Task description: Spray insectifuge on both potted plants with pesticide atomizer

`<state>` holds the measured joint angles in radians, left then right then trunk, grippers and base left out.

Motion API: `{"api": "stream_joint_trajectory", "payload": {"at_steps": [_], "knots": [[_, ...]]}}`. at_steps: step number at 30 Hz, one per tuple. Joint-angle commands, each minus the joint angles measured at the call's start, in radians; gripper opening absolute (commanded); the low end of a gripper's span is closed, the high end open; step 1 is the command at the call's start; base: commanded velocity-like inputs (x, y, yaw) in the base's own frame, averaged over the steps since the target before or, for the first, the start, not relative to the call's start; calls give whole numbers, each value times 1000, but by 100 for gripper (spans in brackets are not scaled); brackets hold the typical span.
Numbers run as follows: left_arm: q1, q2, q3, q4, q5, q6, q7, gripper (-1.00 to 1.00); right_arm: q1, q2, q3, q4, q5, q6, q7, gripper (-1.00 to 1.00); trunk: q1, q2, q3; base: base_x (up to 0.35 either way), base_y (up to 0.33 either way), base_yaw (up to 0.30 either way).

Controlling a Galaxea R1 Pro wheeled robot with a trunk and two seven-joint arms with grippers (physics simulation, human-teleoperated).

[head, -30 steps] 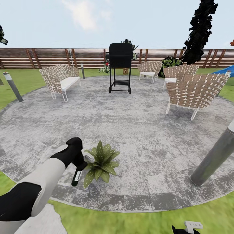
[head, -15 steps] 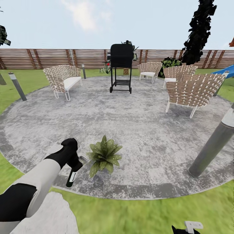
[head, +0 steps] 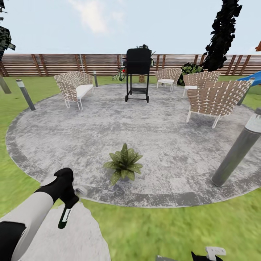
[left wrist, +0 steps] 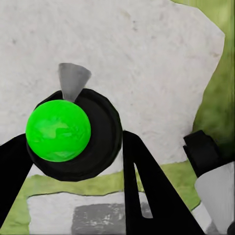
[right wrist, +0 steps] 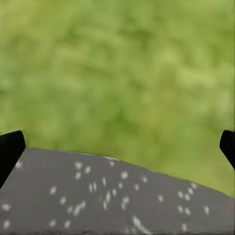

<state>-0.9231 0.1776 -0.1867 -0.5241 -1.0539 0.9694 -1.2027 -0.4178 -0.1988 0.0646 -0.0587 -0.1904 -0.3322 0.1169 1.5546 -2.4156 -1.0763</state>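
The left gripper, jaws closed on the pesticide atomizer, hangs over a stepping stone, well short of the potted plant on the patio. Spraying likely requires closing in first. The right wrist view shows jaws spread, empty, above grass.

Atomizer now farther from plant
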Motion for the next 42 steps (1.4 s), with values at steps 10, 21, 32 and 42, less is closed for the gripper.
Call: {"api": "stream_joint_trajectory", "payload": {"at_steps": [10,21,32,42], "knots": [[132,2,184,9,146,-356,83,-100,-1,6,8,-11,-9,-1,9,100,-1,0,-1,-57,157,0],[186,-31,257,108,181,-677,197,-100,-1,7,206,-219,62,3,42,100,-1,0,-1,-54,45,0],[187,-90,231,111,165,-705,179,-100,-3,-2,215,-405,228,5,342,100,-1,0,-1,0,0,0],[187,-121,91,110,162,-710,158,-100,-4,4,214,-553,328,32,521,-100,-1,0,-1,0,0,0]]}}
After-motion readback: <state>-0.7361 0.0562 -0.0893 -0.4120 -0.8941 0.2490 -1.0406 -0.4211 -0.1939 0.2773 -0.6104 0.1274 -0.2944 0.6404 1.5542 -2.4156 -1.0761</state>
